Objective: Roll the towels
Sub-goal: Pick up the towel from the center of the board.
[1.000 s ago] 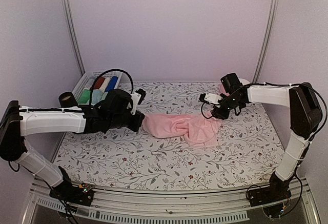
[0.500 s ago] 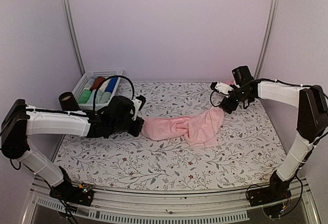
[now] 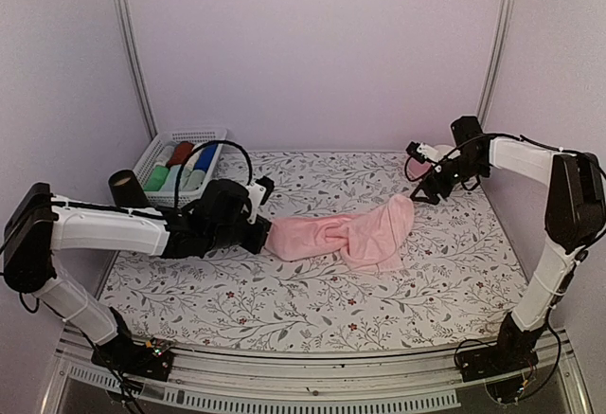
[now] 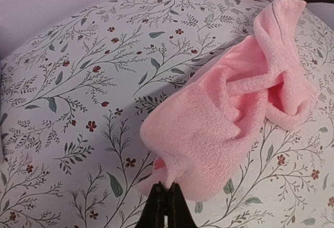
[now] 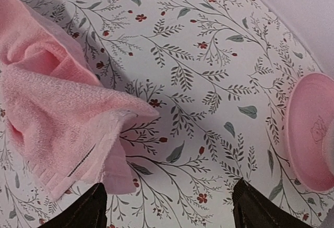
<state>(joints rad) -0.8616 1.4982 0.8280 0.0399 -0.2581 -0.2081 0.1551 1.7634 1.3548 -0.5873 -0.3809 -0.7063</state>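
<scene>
left jaws: clamped on pink towel (image 4: pixel 229 108) corner | right jaws: wide, holding nothing, above worktop (image 5: pixel 209 56) | pink towel: crumpled on worktop

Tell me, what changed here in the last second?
The right gripper opened, let go of the towel and drew back toward the saucer. The left gripper stayed shut on the towel's other end.

Towel (image 3: pixel 341 236) on table (image 3: pixel 312 305) centre, basket (image 3: pixel 182 135) far left, saucer (image 5: pixel 308 134) far right
</scene>
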